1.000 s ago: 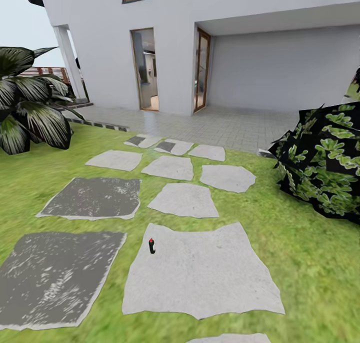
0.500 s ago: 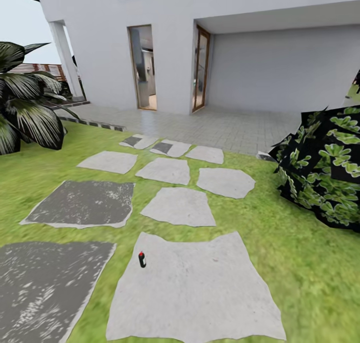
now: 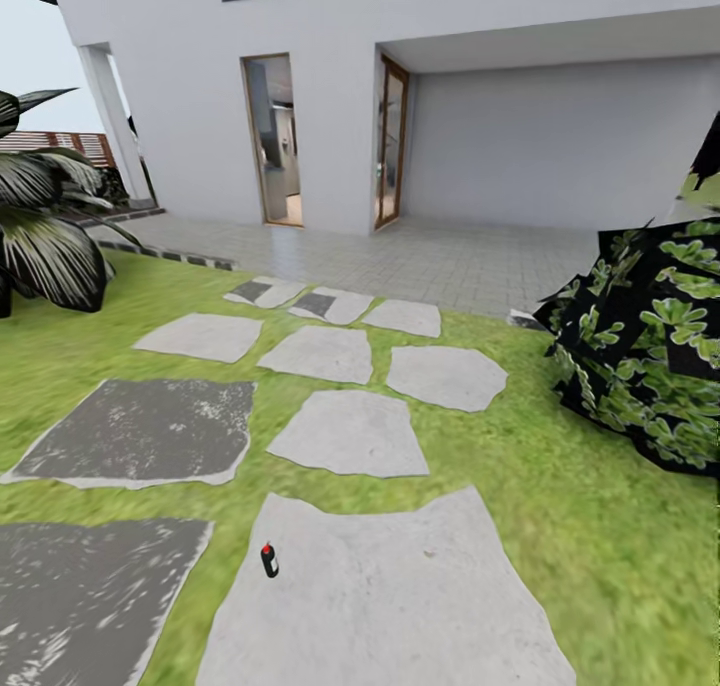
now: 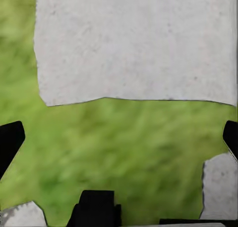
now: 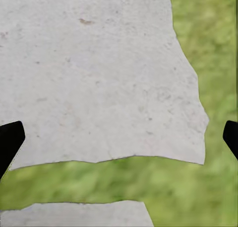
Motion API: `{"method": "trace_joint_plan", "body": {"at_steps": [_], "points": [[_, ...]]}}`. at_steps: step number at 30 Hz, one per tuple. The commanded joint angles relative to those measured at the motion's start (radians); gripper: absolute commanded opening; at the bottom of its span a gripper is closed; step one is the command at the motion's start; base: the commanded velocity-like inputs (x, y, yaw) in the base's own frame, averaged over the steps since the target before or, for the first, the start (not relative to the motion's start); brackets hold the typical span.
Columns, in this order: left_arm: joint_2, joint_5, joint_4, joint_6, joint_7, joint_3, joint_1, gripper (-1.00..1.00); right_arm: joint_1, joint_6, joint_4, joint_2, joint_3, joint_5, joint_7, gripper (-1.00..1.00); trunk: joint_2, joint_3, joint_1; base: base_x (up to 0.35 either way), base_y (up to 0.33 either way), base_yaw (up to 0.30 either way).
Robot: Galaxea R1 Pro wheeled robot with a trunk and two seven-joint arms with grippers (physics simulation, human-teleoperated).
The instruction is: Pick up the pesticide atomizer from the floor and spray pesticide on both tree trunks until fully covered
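The pesticide atomizer [image 3: 269, 560], a tiny black bottle with a red cap, stands upright near the left edge of a large pale stepping stone [image 3: 400, 596] on the garden floor. Grass [image 3: 600, 556] surrounds the stone. My left gripper [image 4: 119, 137] hangs open over grass and the edge of a pale stone [image 4: 134, 43], with nothing between its black fingertips [image 4: 10, 142]. My right gripper [image 5: 119, 137] is open too, above another pale stone [image 5: 94, 73], its fingertips [image 5: 10, 140] wide apart. The trees and their trunks are out of view.
A white house [image 3: 500, 116] with an open doorway stands ahead behind a paved terrace. A dark leafy bush [image 3: 650, 366] blocks the right side. A black-leaved plant [image 3: 40, 246] sits far left before a slat fence [image 3: 70, 146]. Dark stones [image 3: 140, 431] lie at left.
The camera has moved forward, so the whole picture has shifted. The atomizer now shows lower and slightly further left in the head view, closer to me.
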Motion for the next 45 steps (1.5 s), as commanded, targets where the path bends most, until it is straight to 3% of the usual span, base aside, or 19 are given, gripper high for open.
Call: {"method": "trace_joint_plan", "body": {"at_steps": [1, 4, 5, 8, 9, 10, 15, 18, 24, 29, 45], "points": [[0.0, 0.0, 0.0, 0.0, -0.001, 0.0, 0.0, 1.0, 0.0, 0.0, 0.0, 0.0, 0.0, 0.0, 0.0, 1.0, 0.0, 0.0, 0.0, 0.296, 0.177, -0.276], [0.002, -0.005, -0.015, 0.002, -0.011, -0.006, -0.017, 1.0, 0.0, 0.0, -0.003, 0.001, 0.003, 0.002, 0.0, 1.0, 0.0, 0.0, 0.0, 0.275, 0.204, -0.178], [0.008, -0.01, -0.016, 0.008, -0.014, -0.007, -0.059, 1.0, 0.0, -0.001, -0.018, 0.003, 0.005, 0.004, -0.001, 1.0, 0.0, 0.0, 0.0, 0.223, 0.234, -0.046], [0.012, -0.017, -0.019, 0.011, -0.013, -0.011, -0.116, 1.0, -0.002, 0.0, -0.109, 0.004, 0.006, 0.005, -0.001, 1.0, 0.0, 0.0, 0.0, 0.198, 0.24, -0.019], [0.013, -0.022, -0.024, 0.014, -0.007, -0.011, -0.167, 1.0, -0.026, 0.024, -0.25, 0.004, 0.006, 0.007, -0.002, 1.0, 0.0, 0.0, 0.0, 0.07, 0.134, -0.003], [0.013, -0.022, -0.025, 0.017, -0.008, -0.01, -0.208, 1.0, -0.054, 0.055, -0.292, 0.004, 0.005, 0.007, -0.003, 1.0, 0.0, 0.0, 0.0, 0.036, 0.069, -0.002], [0.004, -0.017, -0.015, 0.046, -0.009, -0.008, -0.339, 1.0, -0.197, 0.181, -0.324, 0.004, 0.002, 0.002, -0.001, 1.0, 0.0, 0.0, 0.0, 0.012, 0.022, -0.001], [0.0, -0.011, -0.026, 0.121, -0.01, -0.006, -0.4, 1.0, -0.279, 0.219, -0.328, 0.004, 0.002, 0.0, 0.004, 1.0, 0.0, 0.0, 0.0, 0.002, 0.003, 0.0], [0.002, -0.015, -0.027, 0.132, -0.005, -0.008, -0.414, 1.0, -0.303, 0.227, -0.342, -0.003, -0.001, 0.001, 0.007, 1.0, 0.0, 0.0, 0.0, 0.0, 0.0, 0.0], [0.002, -0.02, -0.017, 0.082, -0.001, -0.003, -0.411, 1.0, -0.304, 0.226, -0.352, -0.008, -0.003, 0.003, 0.006, 1.0, 0.0, 0.0, 0.0, 0.073, 0.0, 0.0], [0.006, -0.014, -0.01, 0.068, 0.0, 0.0, -0.421, 1.0, -0.304, 0.227, -0.374, -0.008, 0.0, 0.003, 0.006, 1.0, 0.0, 0.0, 0.0, 0.32, 0.0, 0.0]]}}
